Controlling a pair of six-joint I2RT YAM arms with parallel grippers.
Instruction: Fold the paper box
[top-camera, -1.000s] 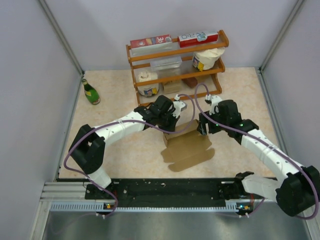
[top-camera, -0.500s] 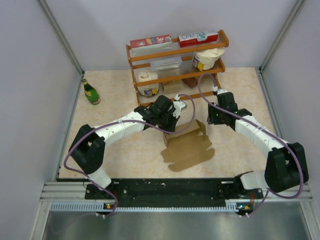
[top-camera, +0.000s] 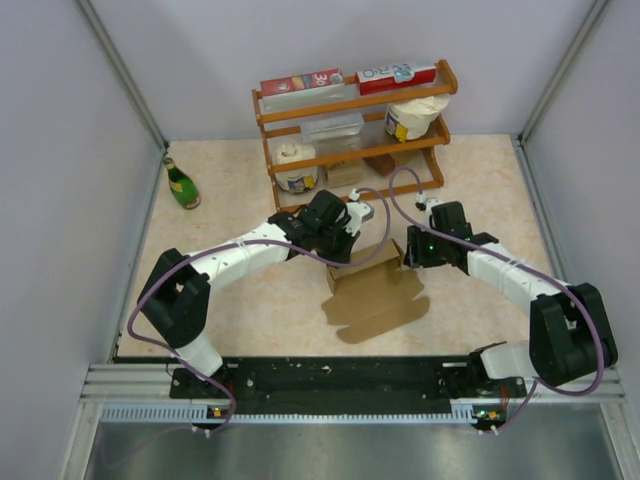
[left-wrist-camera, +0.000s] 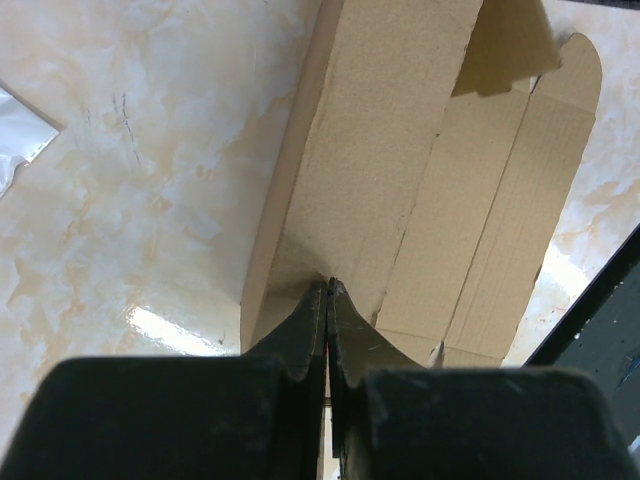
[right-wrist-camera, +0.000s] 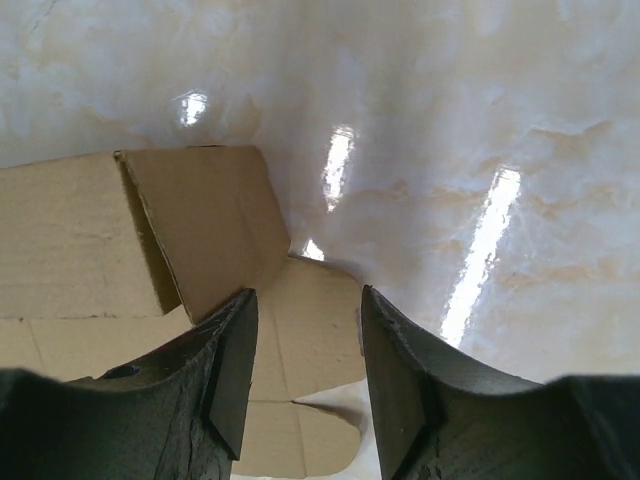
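The right end effector (top-camera: 408, 250), half open and empty, had returned to the paper box's (top-camera: 375, 290) three-o'clock flap, likely to fold it; the left end effector (left-wrist-camera: 328, 292) stayed shut against its wall.

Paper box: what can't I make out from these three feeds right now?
Left wrist: the left hand, shut against the paper box, blocks the box's near edge; the top edge cuts off its far end.
Right wrist: the box runs off the left edge; whether the open right hand touches the side flap is unclear.
Top view: both hands' fingers are too small and dark to make out.
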